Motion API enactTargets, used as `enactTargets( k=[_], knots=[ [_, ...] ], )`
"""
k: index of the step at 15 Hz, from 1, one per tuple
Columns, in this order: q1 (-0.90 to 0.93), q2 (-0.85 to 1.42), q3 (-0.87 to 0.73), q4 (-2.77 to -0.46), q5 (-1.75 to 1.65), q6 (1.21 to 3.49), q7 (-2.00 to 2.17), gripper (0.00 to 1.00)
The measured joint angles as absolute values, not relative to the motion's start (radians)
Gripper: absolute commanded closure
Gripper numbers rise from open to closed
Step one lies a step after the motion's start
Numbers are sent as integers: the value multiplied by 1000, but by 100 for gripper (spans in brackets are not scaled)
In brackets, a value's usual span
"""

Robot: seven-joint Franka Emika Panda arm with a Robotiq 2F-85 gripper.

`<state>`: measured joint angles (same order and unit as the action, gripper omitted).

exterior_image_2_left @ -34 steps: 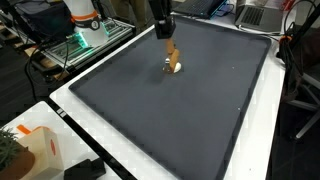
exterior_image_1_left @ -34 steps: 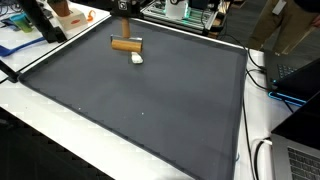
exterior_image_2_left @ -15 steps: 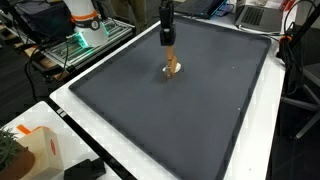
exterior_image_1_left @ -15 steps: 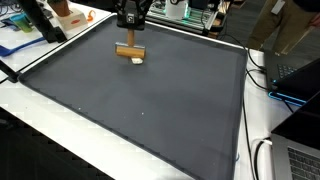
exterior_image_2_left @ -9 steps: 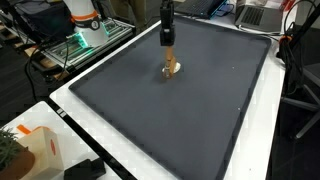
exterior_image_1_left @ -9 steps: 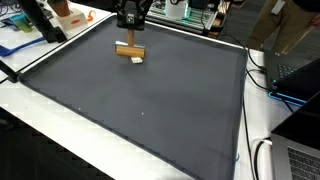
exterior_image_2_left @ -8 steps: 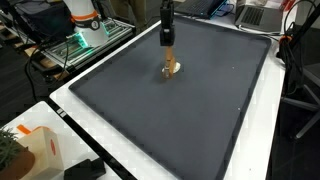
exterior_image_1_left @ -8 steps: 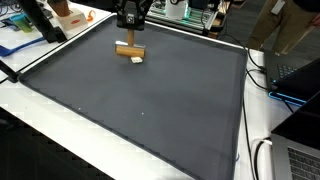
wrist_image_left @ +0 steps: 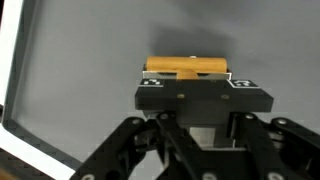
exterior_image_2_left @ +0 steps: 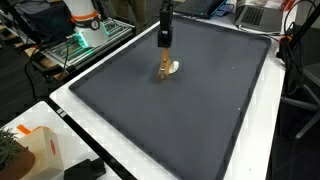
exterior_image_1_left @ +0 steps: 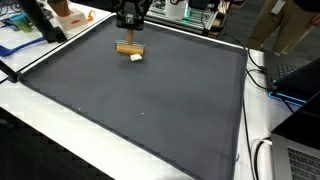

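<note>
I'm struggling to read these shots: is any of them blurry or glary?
Wrist view: soft focus, the dark gripper fills the lower half, a faint shadow beside the wooden roller. In both exterior views: even light, no glare on the mat, coarse detail.

- The mat lay flat on the surface, and the surface's border ran around the mat on every side.
- The wooden roller sat crosswise in the claw, directly under it, over the far part of the mat.
- A small lump lay on the mat just beside the wooden roller, on its nearer side in an exterior view.
</note>
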<state>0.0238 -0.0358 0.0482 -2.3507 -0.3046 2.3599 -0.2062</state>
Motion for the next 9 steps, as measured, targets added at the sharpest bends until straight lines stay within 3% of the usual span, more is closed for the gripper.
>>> enactTargets(
  k=[9],
  knots=[
    [4, -38, 12, -2334, -231, 2296, -261, 78]
  ],
)
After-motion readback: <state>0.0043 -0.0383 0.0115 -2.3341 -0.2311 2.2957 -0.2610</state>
